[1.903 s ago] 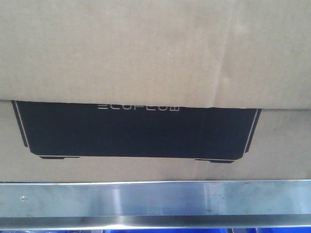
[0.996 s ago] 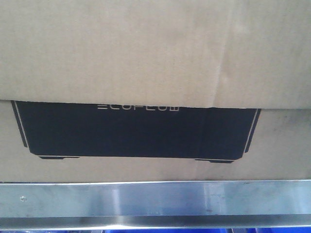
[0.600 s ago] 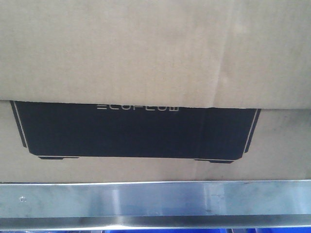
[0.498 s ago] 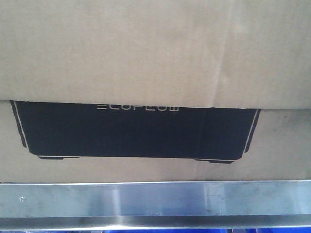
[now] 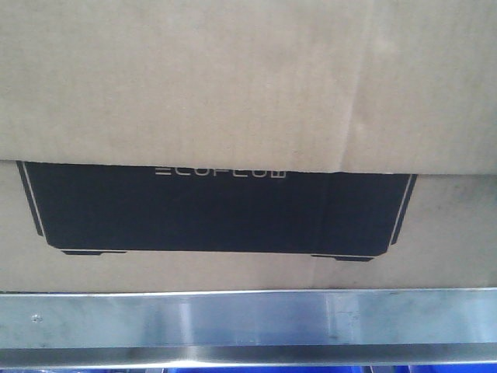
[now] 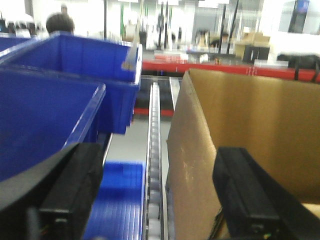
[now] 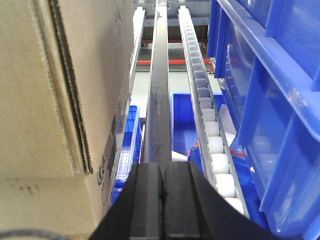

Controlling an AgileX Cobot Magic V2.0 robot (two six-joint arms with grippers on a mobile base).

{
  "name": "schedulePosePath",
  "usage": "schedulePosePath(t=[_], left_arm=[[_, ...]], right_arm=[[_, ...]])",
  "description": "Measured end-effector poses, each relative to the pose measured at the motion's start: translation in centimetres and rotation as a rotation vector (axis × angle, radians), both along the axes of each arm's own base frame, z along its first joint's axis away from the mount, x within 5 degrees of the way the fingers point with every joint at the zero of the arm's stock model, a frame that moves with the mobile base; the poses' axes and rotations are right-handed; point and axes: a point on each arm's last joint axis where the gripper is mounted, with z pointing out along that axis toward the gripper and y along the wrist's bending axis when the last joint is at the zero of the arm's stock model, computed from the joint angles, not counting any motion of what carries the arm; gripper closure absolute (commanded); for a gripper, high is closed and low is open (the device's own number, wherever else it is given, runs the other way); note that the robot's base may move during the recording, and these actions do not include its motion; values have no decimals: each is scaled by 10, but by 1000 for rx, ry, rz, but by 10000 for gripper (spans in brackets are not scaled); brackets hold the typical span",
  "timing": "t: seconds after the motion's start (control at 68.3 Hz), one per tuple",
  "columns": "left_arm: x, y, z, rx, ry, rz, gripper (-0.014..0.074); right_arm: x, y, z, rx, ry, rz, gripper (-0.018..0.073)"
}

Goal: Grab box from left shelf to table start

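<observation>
Looking across the shelf front, we find the box (image 5: 248,93) sitting on the left shelf (image 5: 248,318), just behind its brushed steel front. Its broad printed face is toward us and its long axis runs left to right. The relation that matters is that the box lies between our two hands.

The left hand (image 6: 157,200) is spread wide. In its view the carton stands to the right, with its near upright corner falling within the gap. The right finger sits in front of the cardboard wall and the left finger in front of the blue bins (image 6: 45,115). A roller track (image 6: 154,150) runs away between them.

The right hand (image 7: 162,197) has its fingers pressed together on nothing. In its view the box stands to the left, just beside a dark rail (image 7: 157,90), with white rollers (image 7: 210,130) and more bins to the right.

We judge that each hand must come inward toward the carton's end walls. Which hand is nearer we cannot tell. The surface is not in view.
</observation>
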Motion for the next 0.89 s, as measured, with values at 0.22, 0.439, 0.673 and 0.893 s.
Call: schedulePosePath(t=[0.22, 0.439, 0.673, 0.893], left_arm=[[10, -4, 55, 26, 178, -43, 203], [51, -26, 79, 93, 389, -219, 203], [105, -46, 84, 154, 603, -237, 203], [152, -50, 90, 133, 851, -144, 203]], right_arm=[[0, 0, 0, 0, 0, 0, 502], [0, 0, 0, 0, 0, 0, 502], [0, 0, 0, 0, 0, 0, 502], [0, 0, 0, 0, 0, 0, 502]])
